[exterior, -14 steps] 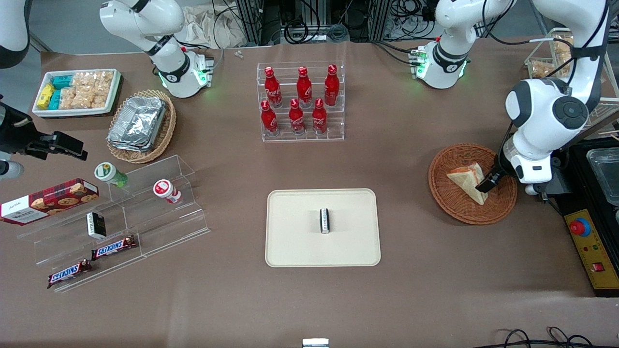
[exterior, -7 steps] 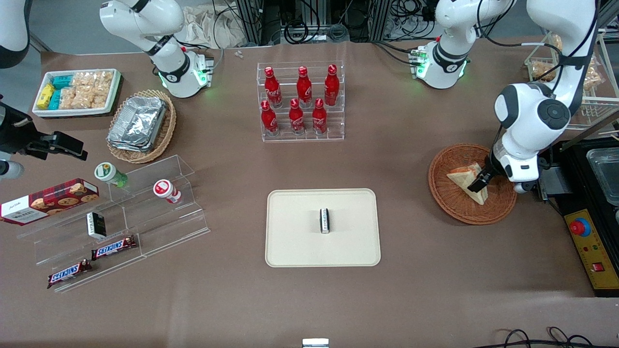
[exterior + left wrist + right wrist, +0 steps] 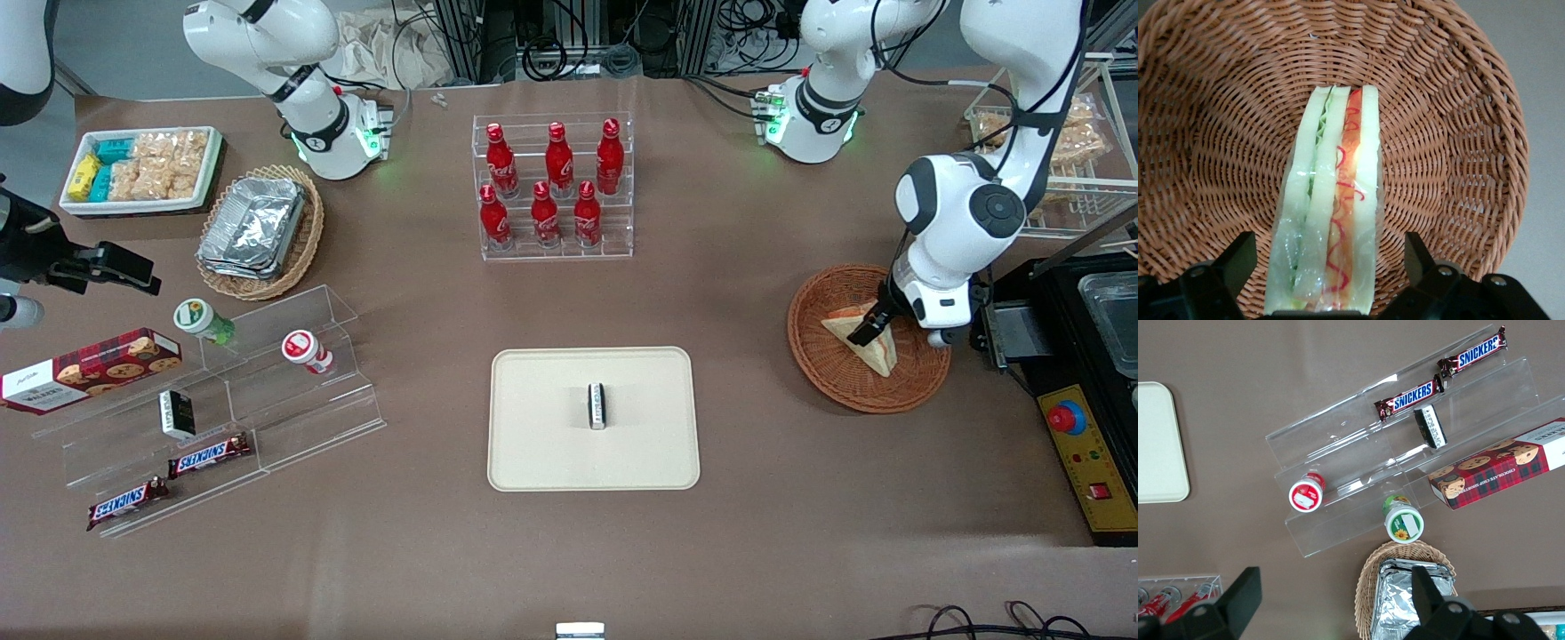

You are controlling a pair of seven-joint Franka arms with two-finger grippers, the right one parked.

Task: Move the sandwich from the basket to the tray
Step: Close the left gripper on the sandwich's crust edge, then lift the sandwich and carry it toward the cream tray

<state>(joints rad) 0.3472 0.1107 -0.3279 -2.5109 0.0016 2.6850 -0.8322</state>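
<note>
Where brown table [image 3: 800, 516] spreads, tool [image 3: 1328, 267] wide over sandwich [image 3: 1331, 213]

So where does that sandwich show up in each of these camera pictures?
Front view: the sandwich lies in the reddish-brown wicker basket, toward the working arm's end of the table, with the gripper right above it.
Left wrist view: the sandwich runs between the open gripper's fingers, filling edge up.
Right wrist view: not in it.
Shared landmark: the basket weave around the sandwich.
</note>
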